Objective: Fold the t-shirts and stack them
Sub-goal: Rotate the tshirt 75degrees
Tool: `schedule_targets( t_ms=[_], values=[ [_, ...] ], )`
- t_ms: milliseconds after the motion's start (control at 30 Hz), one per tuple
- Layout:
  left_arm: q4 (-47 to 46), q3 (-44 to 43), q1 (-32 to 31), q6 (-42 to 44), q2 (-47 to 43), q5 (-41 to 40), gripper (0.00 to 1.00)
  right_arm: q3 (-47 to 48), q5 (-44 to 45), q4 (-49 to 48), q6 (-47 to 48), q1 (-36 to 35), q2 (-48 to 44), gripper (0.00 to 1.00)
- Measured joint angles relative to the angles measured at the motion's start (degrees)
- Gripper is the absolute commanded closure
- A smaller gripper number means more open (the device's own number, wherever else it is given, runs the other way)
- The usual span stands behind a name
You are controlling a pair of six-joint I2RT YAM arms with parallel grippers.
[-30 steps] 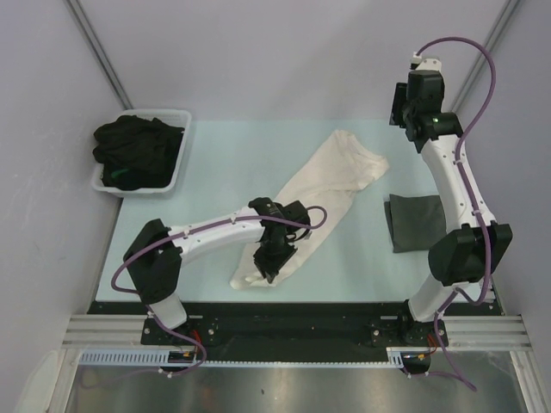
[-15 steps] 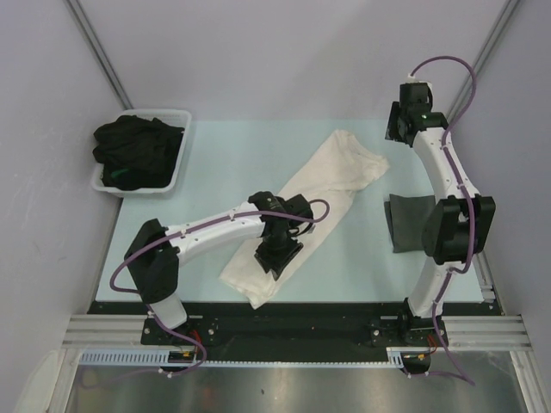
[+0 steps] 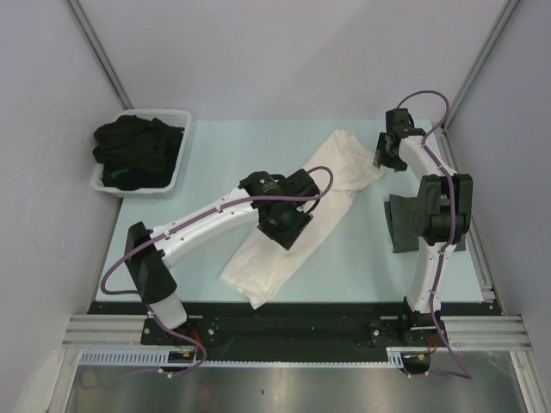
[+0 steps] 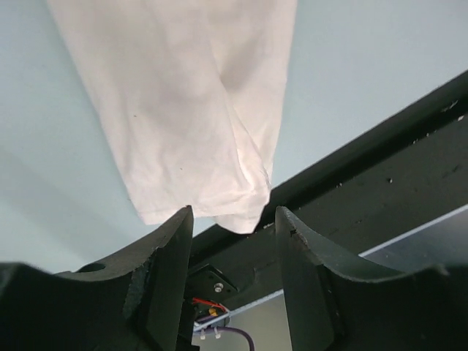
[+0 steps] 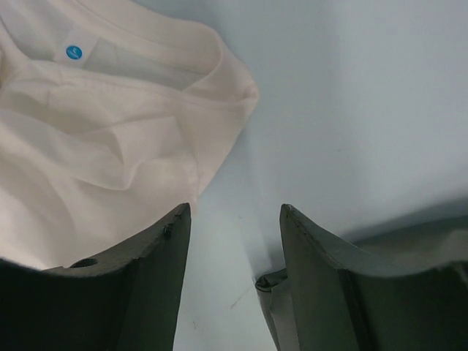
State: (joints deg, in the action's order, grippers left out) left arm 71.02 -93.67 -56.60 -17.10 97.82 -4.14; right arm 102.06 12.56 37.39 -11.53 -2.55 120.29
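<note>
The cream t-shirt (image 3: 263, 268) lies as a long diagonal strip mid-table. Its hem end, bunched in the left gripper (image 4: 234, 212) a second ago, is now dropped flat near the front edge. That gripper has let go and lifted, fingers apart and empty. The right gripper (image 5: 234, 212), fingers wide and empty, has come down beside the collar, so the next fold looks close. A folded dark grey t-shirt (image 3: 403, 225) waits at right, and the black t-shirts (image 3: 138, 151) sit in the tub (image 3: 184, 148).
</note>
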Motion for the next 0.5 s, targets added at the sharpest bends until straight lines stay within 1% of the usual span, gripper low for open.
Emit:
schedule_targets(
  t_ms=[67,200,500],
  values=[
    [-0.17,-1.79,0.07,-0.46,-0.52,-2.12,0.46,-1.57,-0.48,-0.68,-0.26,0.04,0.13,0.44],
    [-0.17,-2.14,0.22,-1.01,-2.25,-4.79,0.45,-1.99,-1.03,-2.21,-0.26,0.15,0.90,0.45],
    [-0.15,-2.12,0.52,-2.40,-3.13,-7.76,0.43,-1.97,-1.68,-4.90,0.72,0.66,3.50,0.46]
  ],
)
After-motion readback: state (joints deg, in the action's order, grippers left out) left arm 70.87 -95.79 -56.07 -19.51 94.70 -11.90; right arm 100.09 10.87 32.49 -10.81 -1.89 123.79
